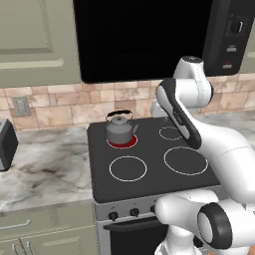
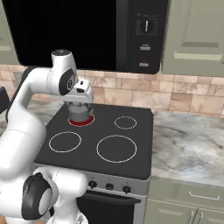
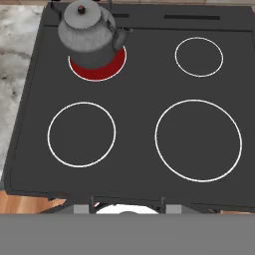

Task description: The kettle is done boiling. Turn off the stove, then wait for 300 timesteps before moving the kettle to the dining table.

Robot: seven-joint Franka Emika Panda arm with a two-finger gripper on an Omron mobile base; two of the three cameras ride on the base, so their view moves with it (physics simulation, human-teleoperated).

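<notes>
Kettle (image 1: 120, 129): upper left of stove (image 1: 149, 172), on the burner (image 3: 97, 67) glowing red.
Gripper: jaws hidden, I cannot tell their state.

Matt grey metal kettle (image 3: 87, 37) on smooth black glass stove (image 3: 134, 149), veined marble counter (image 1: 45, 164).

From above I see the kettle (image 3: 88, 37) sitting on the stove (image 3: 134, 89)'s glowing red burner (image 3: 99, 69), the three other rings unlit.
</notes>
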